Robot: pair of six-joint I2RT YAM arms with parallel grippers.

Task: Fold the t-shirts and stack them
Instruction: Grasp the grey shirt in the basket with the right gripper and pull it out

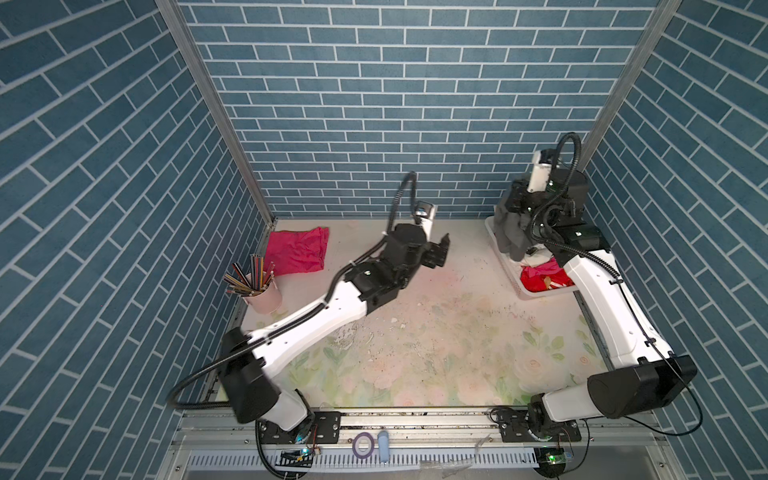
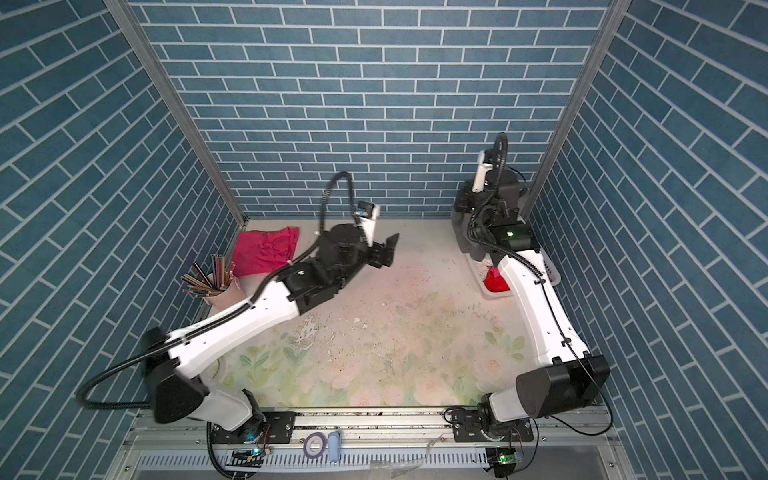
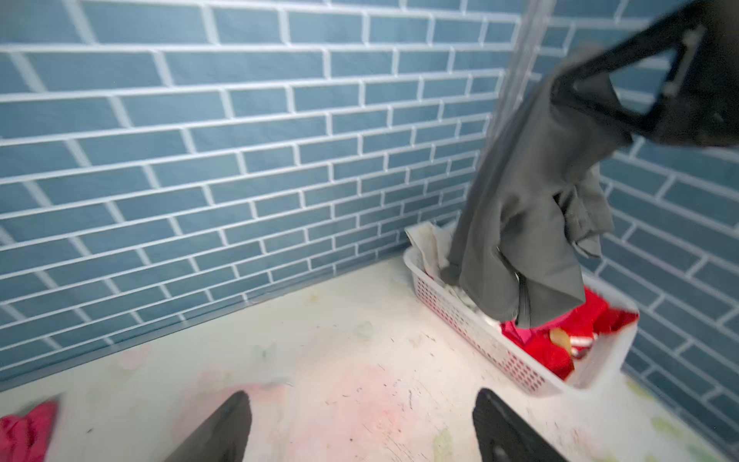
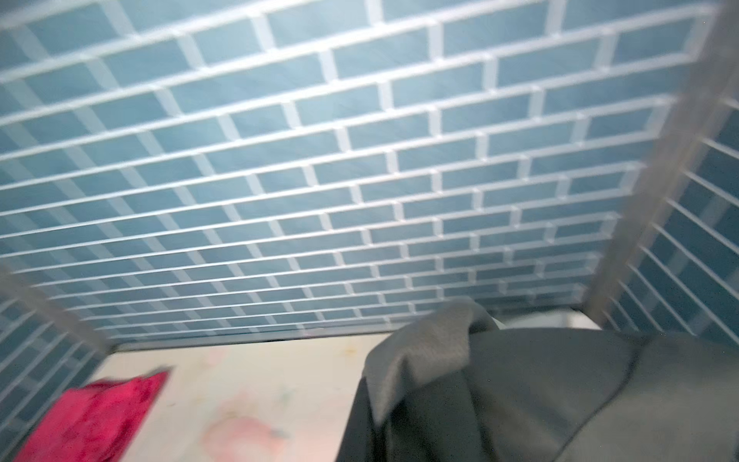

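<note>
My right gripper (image 3: 568,84) is shut on the dark grey t-shirt (image 1: 513,232), which hangs bunched from it above the back right corner. The shirt's lower end hangs free above the white basket (image 3: 460,320). In the right wrist view the grey cloth (image 4: 520,392) covers the fingers. The hot pink t-shirt (image 1: 297,249) lies crumpled and flat at the back left of the table, also seen in the other top view (image 2: 266,251). My left gripper (image 1: 444,251) hovers open and empty over the back middle of the table, its fingertips (image 3: 236,416) wide apart.
The basket (image 1: 505,266) holds red cloth (image 3: 548,348) and a white cloth (image 3: 430,248). A pink cup of coloured pencils (image 1: 262,293) stands at the left edge, in front of the pink shirt. Blue brick walls close in the back and sides.
</note>
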